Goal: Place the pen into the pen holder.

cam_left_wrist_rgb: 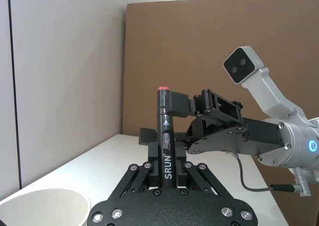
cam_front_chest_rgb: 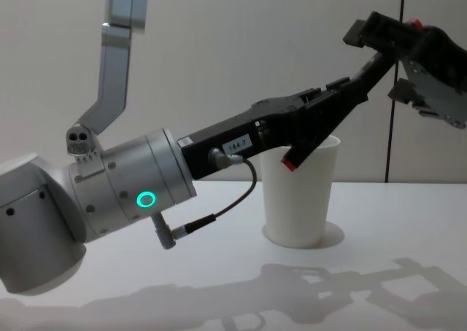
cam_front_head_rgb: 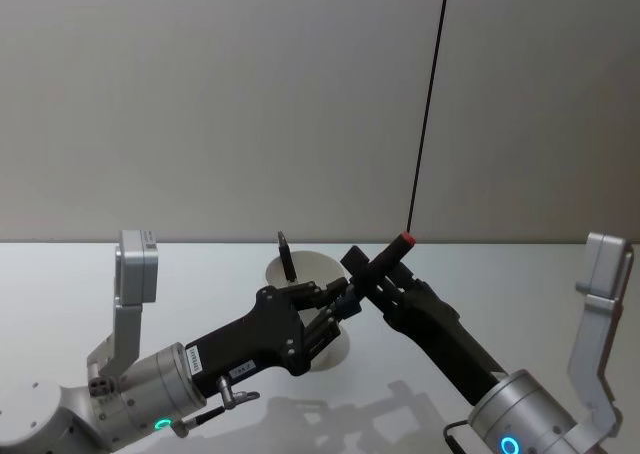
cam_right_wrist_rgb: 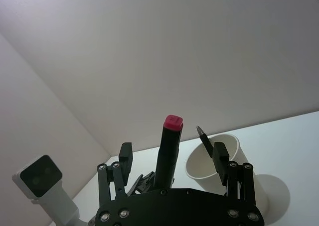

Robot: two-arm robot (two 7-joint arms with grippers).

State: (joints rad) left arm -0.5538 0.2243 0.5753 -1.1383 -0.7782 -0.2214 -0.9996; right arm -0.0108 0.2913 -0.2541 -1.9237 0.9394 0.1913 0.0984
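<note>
Over the white table (cam_front_head_rgb: 60,274), the left gripper (cam_front_head_rgb: 340,299) is clamping the pen (cam_left_wrist_rgb: 166,146) slantwise beside the pen holder (cam_front_chest_rgb: 299,200), apparently holding it out for the right gripper to take. The right gripper (cam_right_wrist_rgb: 169,146) is standing wide around its capped end, bearing nothing.

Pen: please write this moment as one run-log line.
left hand: shut on pen | right hand: open around pen's upper part | pen holder: upright, pen not yet inside

The left gripper (cam_left_wrist_rgb: 167,154), pen (cam_front_head_rgb: 396,246) and right gripper (cam_right_wrist_rgb: 168,145) crowd over the pen holder (cam_front_chest_rgb: 299,192); table (cam_front_chest_rgb: 408,222) beside it lies bare.
</note>
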